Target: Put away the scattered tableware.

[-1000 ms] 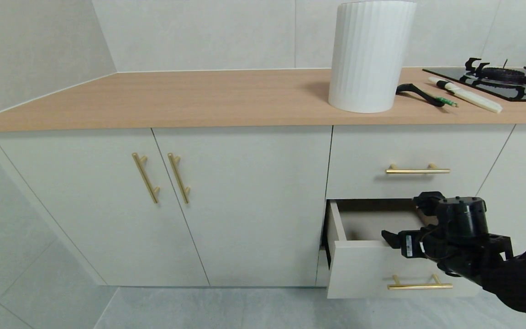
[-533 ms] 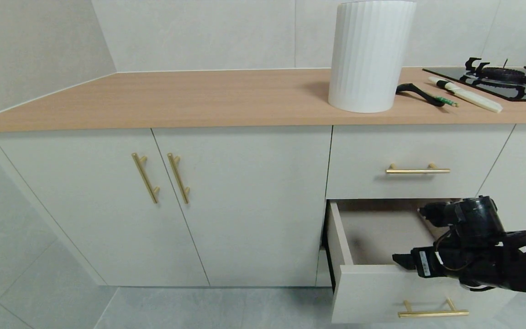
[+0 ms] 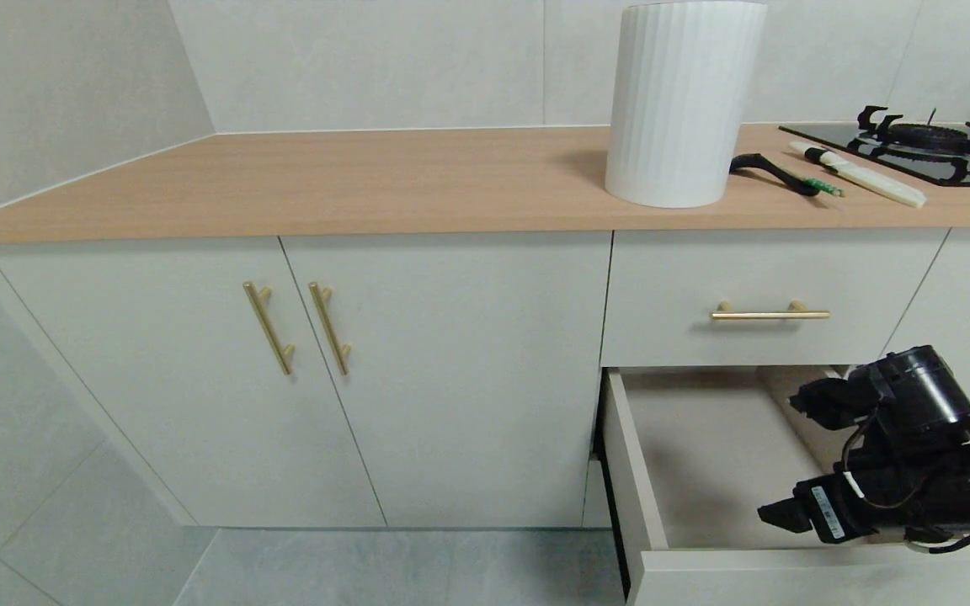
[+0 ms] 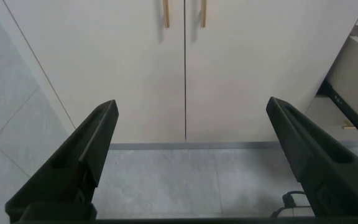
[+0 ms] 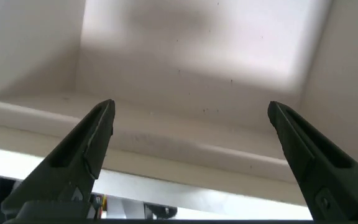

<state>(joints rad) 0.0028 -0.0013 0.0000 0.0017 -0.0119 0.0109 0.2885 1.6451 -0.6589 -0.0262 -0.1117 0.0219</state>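
While our right gripper (image 3: 796, 454) hangs over the open drawer (image 3: 708, 438), jaws wide, the tableware (image 3: 860, 175) lies on the countertop (image 3: 367, 181) beside the white canister (image 3: 679, 101); our left gripper (image 4: 191, 162) gapes too.

Kitchen, wooden countertop (image 3: 367, 181), gas stove (image 3: 923, 143), cabinets (image 3: 300, 379)

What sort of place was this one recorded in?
Most likely a domestic-style kitchen: a wooden countertop against tiled walls, a gas hob set into it, and base cabinets with an open drawer below.
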